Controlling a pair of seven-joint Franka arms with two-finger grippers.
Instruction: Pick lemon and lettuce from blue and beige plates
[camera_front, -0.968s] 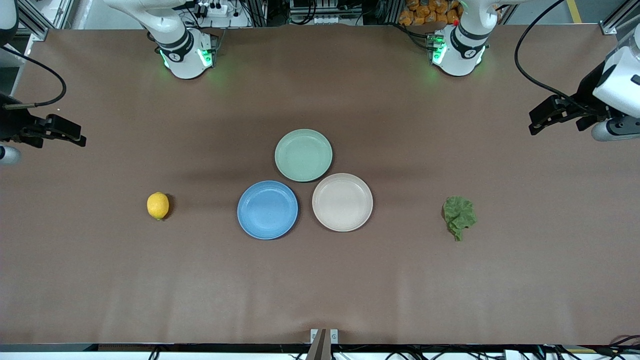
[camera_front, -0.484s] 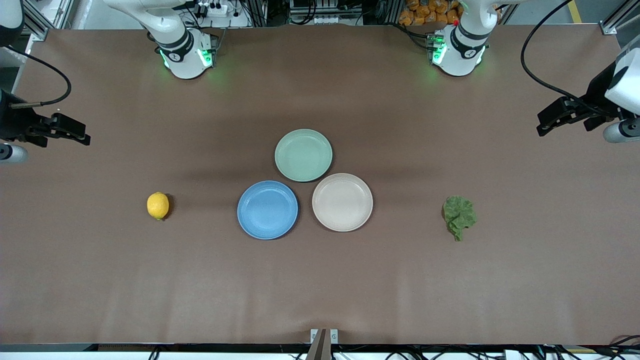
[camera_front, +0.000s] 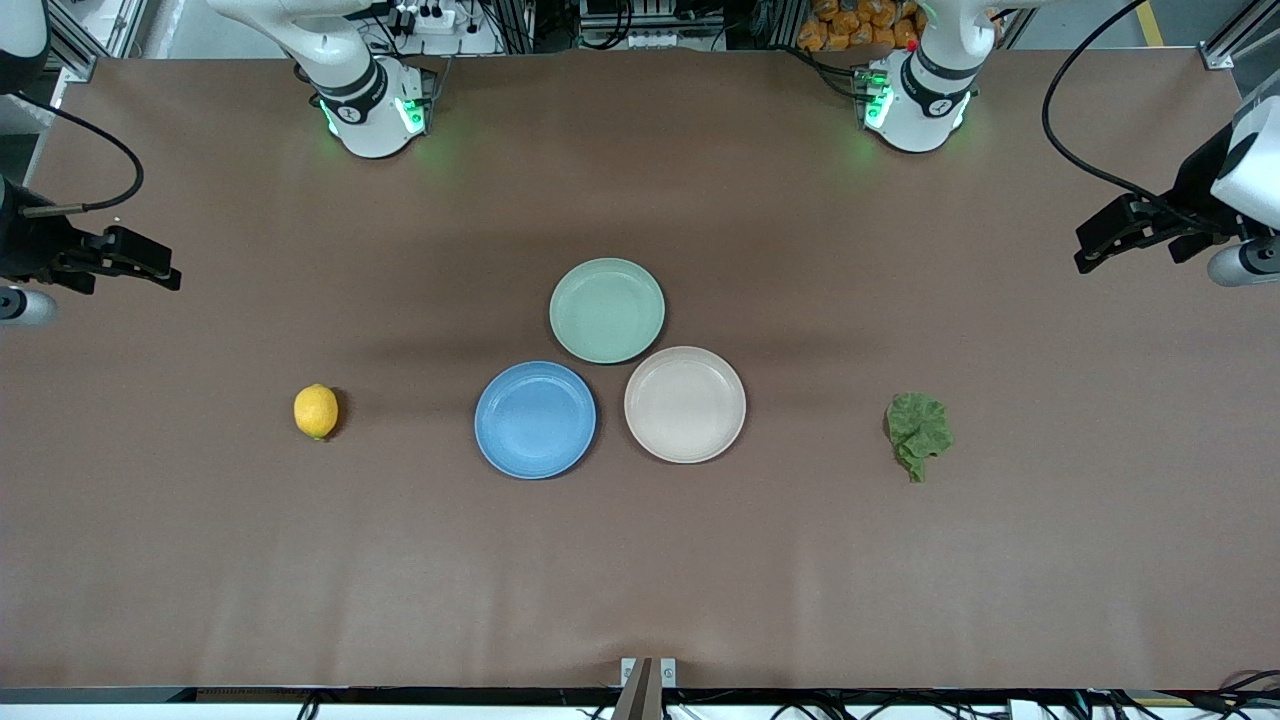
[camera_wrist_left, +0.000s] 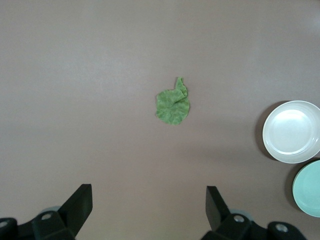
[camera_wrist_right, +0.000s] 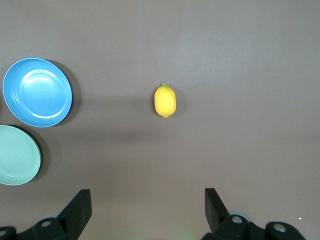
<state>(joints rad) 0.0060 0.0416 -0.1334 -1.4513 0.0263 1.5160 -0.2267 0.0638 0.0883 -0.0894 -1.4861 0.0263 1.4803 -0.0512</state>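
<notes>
The lemon (camera_front: 316, 411) lies on the bare table toward the right arm's end, apart from the blue plate (camera_front: 535, 420); it also shows in the right wrist view (camera_wrist_right: 165, 101). The lettuce (camera_front: 919, 431) lies on the table toward the left arm's end, apart from the beige plate (camera_front: 685, 404); it also shows in the left wrist view (camera_wrist_left: 173, 104). Both plates hold nothing. My right gripper (camera_front: 160, 272) is open and empty, high over the table's edge at its end. My left gripper (camera_front: 1095, 248) is open and empty, high over its end.
A pale mint-green plate (camera_front: 607, 310) sits close to the blue and beige plates, farther from the front camera than both. It holds nothing. The arms' bases (camera_front: 372, 110) stand along the table's back edge.
In the first half second the left gripper drew a little outward toward its table end and the right gripper shifted slightly toward the plates. Since then nothing has moved.
</notes>
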